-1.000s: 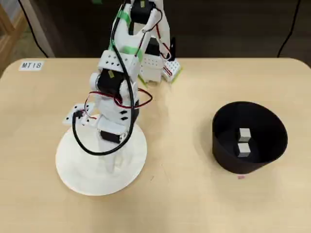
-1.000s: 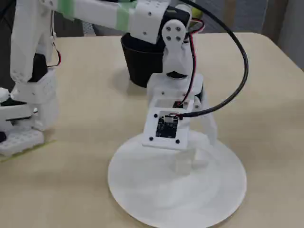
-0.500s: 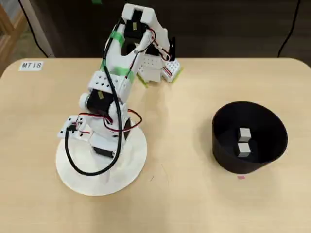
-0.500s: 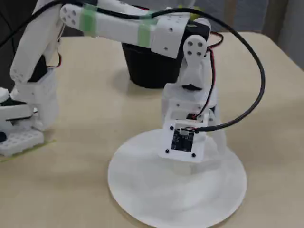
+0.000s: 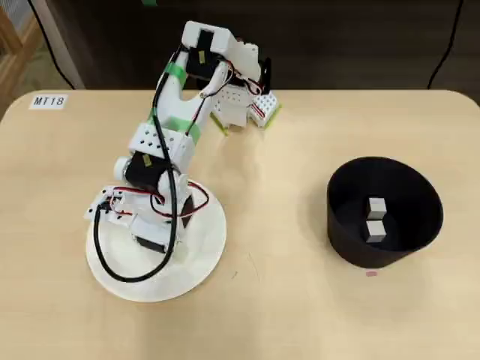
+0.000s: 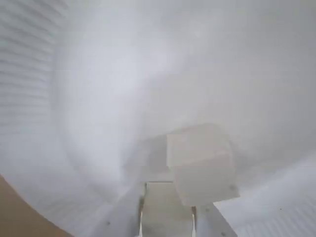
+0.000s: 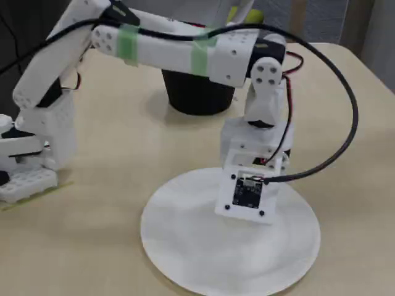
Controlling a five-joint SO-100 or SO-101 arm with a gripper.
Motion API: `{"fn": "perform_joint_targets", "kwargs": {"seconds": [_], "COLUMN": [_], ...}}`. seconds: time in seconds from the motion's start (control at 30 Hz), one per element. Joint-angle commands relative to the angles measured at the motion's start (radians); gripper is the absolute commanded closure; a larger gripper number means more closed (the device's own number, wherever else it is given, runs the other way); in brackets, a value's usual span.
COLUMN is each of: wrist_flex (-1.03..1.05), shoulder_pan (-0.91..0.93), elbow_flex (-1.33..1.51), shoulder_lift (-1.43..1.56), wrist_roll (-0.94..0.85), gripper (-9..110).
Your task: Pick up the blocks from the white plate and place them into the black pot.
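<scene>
Blocks counted: three in sight. Two pale grey blocks [image 5: 376,208] [image 5: 374,229] sit on the floor of the black pot [image 5: 345,225] in the overhead view, one just behind the other and touching or nearly so. A third block [image 6: 200,163] shows in the wrist view, resting on the white plate [image 6: 98,98], blurred by closeness. No further block can be confirmed; the arm covers much of the plate from above.

Plates: one. Pots: one. In the overhead view the plate [image 5: 202,259] lies at the left of the wooden table [image 5: 285,315] and the pot stands well apart at the right. In the fixed view the pot [image 7: 191,95] stands behind the arm and the plate [image 7: 197,253] in front.

Arm: one, white with green tape bands, reaching down over the plate. The gripper [image 6: 168,190] enters the wrist view from the bottom edge, its tip low over the plate with the third block just beside and touching or nearly touching it on the right. Whether the fingers are apart or together, or hold anything, cannot be told; the fixed view shows only the camera housing.

One label reading "MT18" [image 5: 49,100] is fixed at the table's upper left corner.
</scene>
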Motion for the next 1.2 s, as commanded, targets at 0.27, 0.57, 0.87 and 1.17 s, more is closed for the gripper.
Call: {"fn": "perform_joint_targets", "kwargs": {"seconds": [0.27,0.57,0.87,1.17], "wrist_flex": [-0.052,-0.337,-0.506,-0.686], "shoulder_pan": [-0.107,-0.379,-0.864,-1.075], "elbow_flex": [-0.025,0.535,0.884,0.885], "shoulder_lift": [0.359,0.904,1.161,0.989], "wrist_roll": [-0.038,0.049,0.100,0.011], "gripper": [104,104,104,104]}}
